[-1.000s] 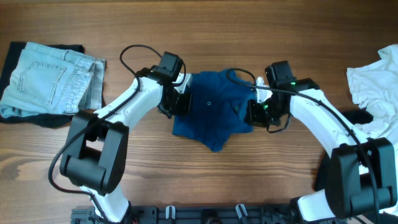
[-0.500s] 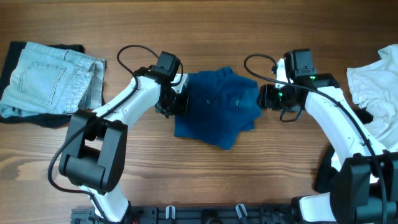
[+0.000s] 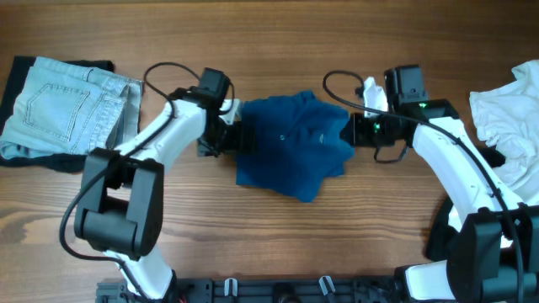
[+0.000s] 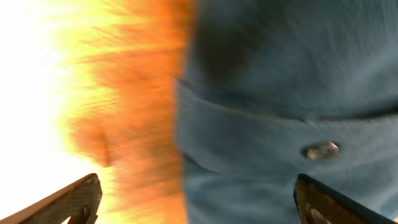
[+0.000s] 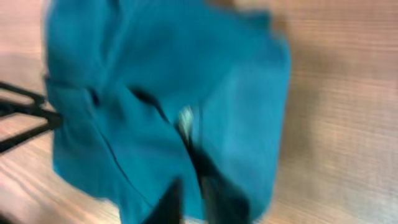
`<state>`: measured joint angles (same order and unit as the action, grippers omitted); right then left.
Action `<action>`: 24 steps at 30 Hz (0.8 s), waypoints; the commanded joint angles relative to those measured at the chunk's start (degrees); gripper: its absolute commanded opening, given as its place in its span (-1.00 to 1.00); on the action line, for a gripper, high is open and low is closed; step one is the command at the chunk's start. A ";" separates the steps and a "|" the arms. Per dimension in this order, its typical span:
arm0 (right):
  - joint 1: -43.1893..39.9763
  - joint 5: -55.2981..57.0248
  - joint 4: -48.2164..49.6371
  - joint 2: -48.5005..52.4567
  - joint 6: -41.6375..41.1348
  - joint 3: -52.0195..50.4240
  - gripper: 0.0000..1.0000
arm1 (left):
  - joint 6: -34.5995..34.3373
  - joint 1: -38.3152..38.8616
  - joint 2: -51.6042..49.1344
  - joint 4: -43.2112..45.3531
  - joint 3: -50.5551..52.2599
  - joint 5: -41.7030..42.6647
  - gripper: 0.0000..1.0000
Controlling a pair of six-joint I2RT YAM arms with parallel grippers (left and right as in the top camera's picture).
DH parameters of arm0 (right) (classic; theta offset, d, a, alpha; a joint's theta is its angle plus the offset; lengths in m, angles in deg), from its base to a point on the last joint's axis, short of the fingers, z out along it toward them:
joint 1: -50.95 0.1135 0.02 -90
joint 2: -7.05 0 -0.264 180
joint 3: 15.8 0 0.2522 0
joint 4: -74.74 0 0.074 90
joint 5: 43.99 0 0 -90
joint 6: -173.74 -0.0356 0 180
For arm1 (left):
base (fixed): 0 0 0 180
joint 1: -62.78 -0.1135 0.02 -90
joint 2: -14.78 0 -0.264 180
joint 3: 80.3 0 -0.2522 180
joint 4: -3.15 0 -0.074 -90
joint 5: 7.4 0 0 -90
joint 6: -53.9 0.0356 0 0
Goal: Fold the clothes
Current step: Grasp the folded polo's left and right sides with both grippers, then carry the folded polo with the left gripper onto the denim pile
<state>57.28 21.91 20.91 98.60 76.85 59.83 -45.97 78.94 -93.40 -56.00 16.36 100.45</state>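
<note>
Overhead: straight down, far. Wrist cams: v. close, facing shirt (image 3: pixel 290 147); all share it.

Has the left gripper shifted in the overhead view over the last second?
Yes. The left gripper has backed away from the blue shirt, toward the folded jeans, and its fingers now stand open.

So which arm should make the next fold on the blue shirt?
Left, most likely. The right arm's fingers are nearly shut above the right edge of the deep-blue collared fabric shirt, holding nothing. The left arm's fingers stand open at the left edge, gripping nothing.
</note>
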 commanded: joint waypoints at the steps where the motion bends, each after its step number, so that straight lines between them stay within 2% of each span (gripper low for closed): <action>1: 0.50 -2.60 3.69 1.62 -3.78 -2.51 -0.91 | -0.17 -4.28 0.09 2.03 -0.59 6.69 1.00; 4: 1.25 -3.45 6.27 5.07 -3.52 -4.22 -0.91 | -0.13 -6.34 -0.76 4.61 -0.48 15.93 1.00; 7: 2.51 -3.41 8.35 9.05 -2.16 -5.14 -0.91 | -0.15 -6.51 -2.01 6.05 -0.48 20.76 1.00; 12: 3.67 -3.41 10.14 15.82 -2.34 -5.27 -0.91 | -0.20 -5.81 -5.25 6.34 -0.48 22.45 1.00; 16: 3.85 -3.41 10.73 20.20 -4.92 -5.27 -0.92 | -0.22 -4.94 -9.51 8.59 -0.37 27.87 1.00; 22: 3.85 -3.41 10.93 21.99 -5.11 -5.27 -0.91 | -3.04 -0.46 -15.82 13.16 -0.37 31.93 1.00; 24: 3.85 -3.43 10.91 21.99 -5.09 -5.27 -0.91 | -3.54 1.31 -16.33 14.12 -0.37 32.04 0.89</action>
<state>60.01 14.59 31.49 115.39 72.39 56.50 -47.96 75.64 -103.89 -42.97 14.32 133.65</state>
